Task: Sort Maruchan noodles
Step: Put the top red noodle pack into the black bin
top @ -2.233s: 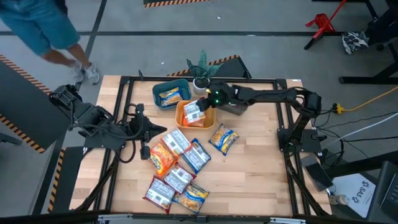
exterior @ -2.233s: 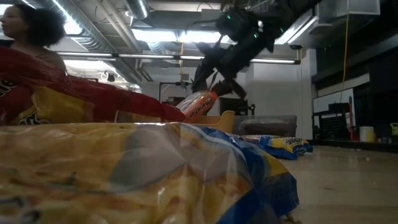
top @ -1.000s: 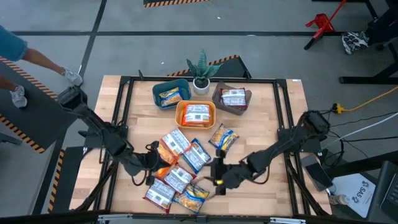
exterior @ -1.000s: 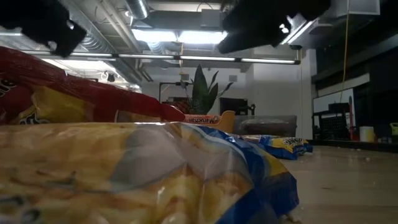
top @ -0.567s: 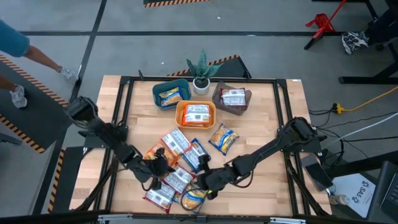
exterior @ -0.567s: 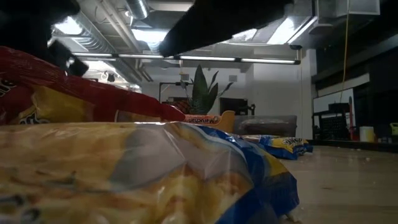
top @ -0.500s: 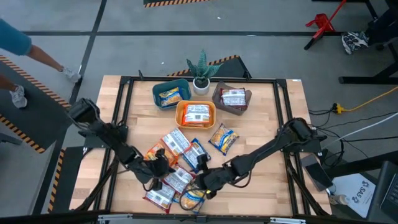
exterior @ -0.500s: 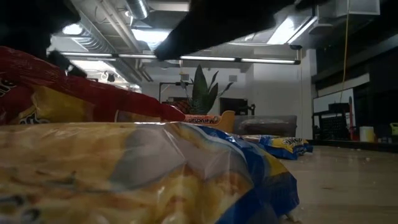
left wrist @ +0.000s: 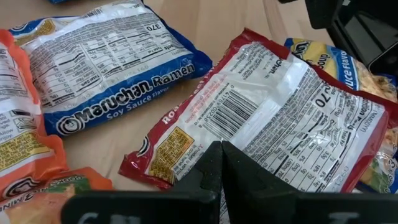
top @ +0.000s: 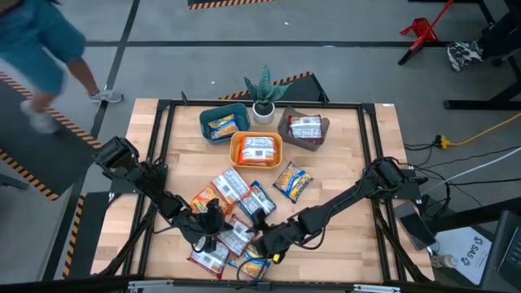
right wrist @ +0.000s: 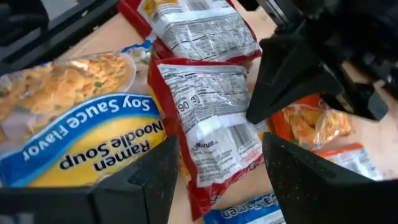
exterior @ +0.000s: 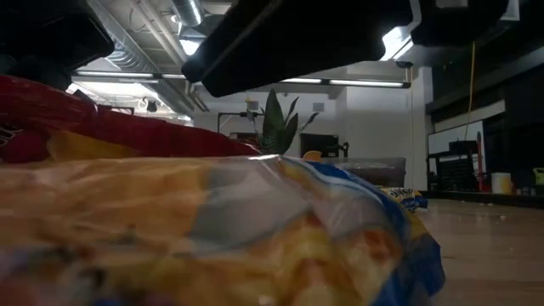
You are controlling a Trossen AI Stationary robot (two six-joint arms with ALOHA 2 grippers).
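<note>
Wood table [top: 342, 163]: left gripper [top: 213, 221] pinched closed over red packet [left wrist: 273, 124], long axis diagonal. Right gripper [top: 259, 242] part open above yellow-blue packet [right wrist: 74, 137] at near edge.

— Which colours do the packets have?

— The red packet [left wrist: 267, 130] is red at its borders, with a white panel of black print, a black barcode and 1 small yellow square. The blue packet [left wrist: 112, 78] has a blue band with white letters under a white panel. At the side, the orange packet [left wrist: 25, 162] is orange with white.

— And near the other arm?

— The soy sauce packet [right wrist: 74, 121] is clear over pale yellow noodles, with a blue band and white letters.

— The bins?

— The teal bin [top: 223, 123] holds a yellow packet. The orange bin [top: 256, 151] and the grey bin [top: 304, 129] hold white-faced ones. The table [top: 342, 183] is light wood, the plant [top: 264, 86] green in a white pot.
</note>
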